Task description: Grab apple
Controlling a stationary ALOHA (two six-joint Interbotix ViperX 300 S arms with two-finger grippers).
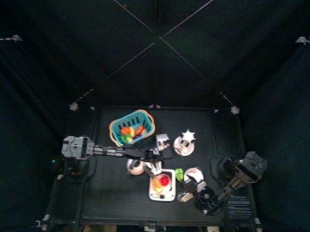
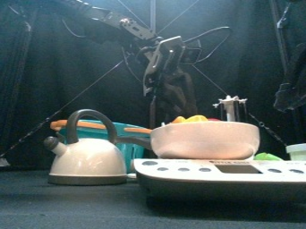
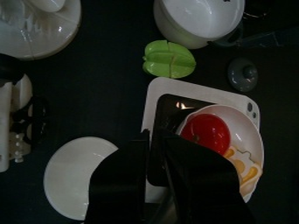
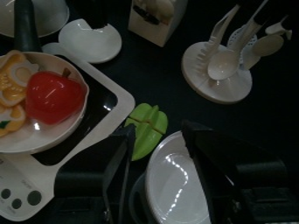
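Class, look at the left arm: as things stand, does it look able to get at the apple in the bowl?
Probably yes. The left gripper hangs just above the apple, which lies uncovered in the white bowl. Only yellow pieces lie beside it.

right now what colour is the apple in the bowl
Red, clearest in the left wrist view: apple in the white bowl.

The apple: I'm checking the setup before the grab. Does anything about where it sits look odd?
Nothing looks spilled or damaged. The apple lies in a white bowl with yellowish pieces, and the bowl stands on a white induction cooktop, an unusual but tidy spot. The left tool hovers close above.
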